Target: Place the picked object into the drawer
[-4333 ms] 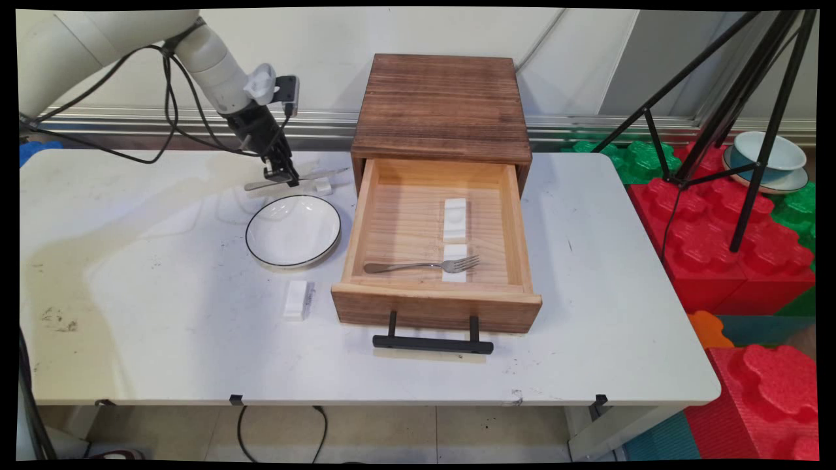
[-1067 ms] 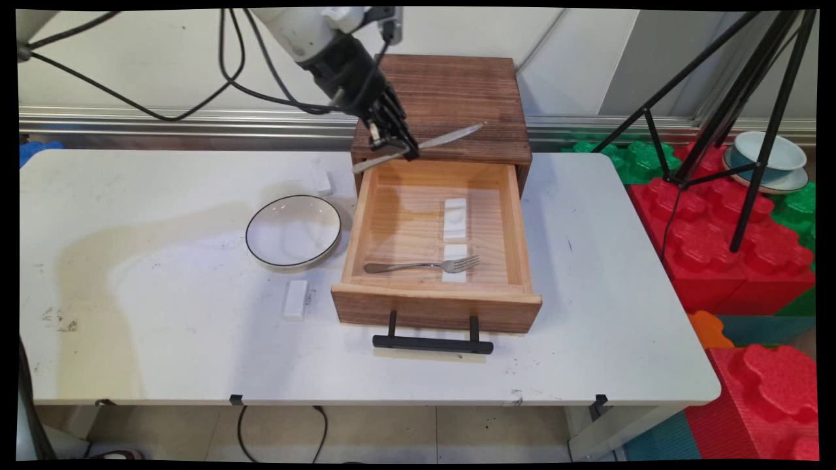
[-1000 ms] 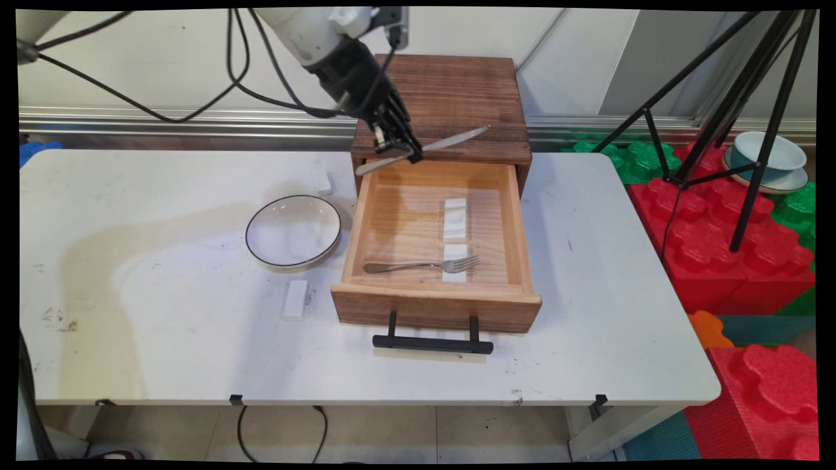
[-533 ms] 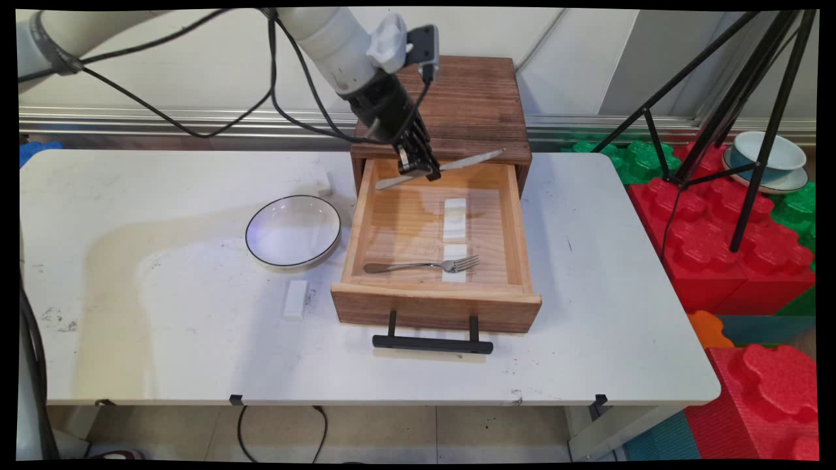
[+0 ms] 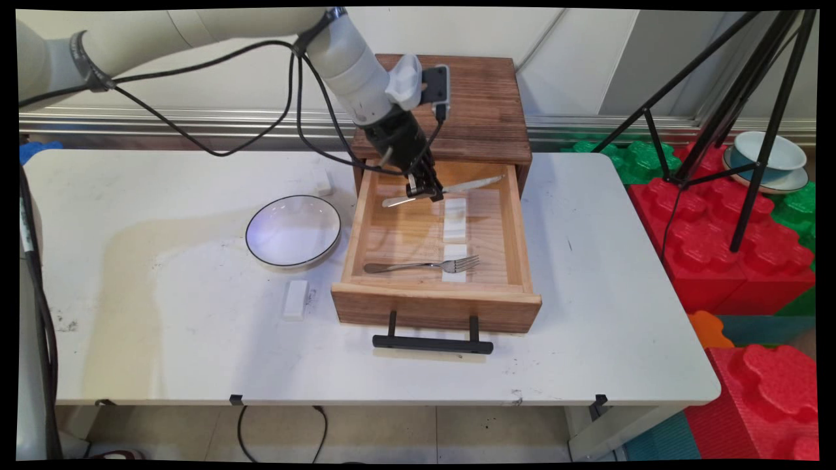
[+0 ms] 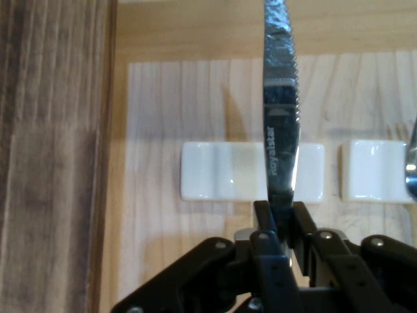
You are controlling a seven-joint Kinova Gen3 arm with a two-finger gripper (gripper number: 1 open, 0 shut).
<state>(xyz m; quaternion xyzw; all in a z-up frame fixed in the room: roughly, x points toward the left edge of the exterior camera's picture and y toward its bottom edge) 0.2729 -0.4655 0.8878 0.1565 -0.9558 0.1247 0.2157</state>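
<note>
Gripper clamping a serrated table knife, hovering inside the open wooden drawer, above the drawer's rear white cutlery rest, fork lying nearer the drawer's front

- In the hand view, the knife tip is cut off by the top edge.
- The fork is cropped at the right edge.
- The nearer white rest is partly hidden behind the blade.

gripper moved from the table by the plate, up and over, down into the open drawer | knife lifted off its white rest, now held above another white rest
</note>
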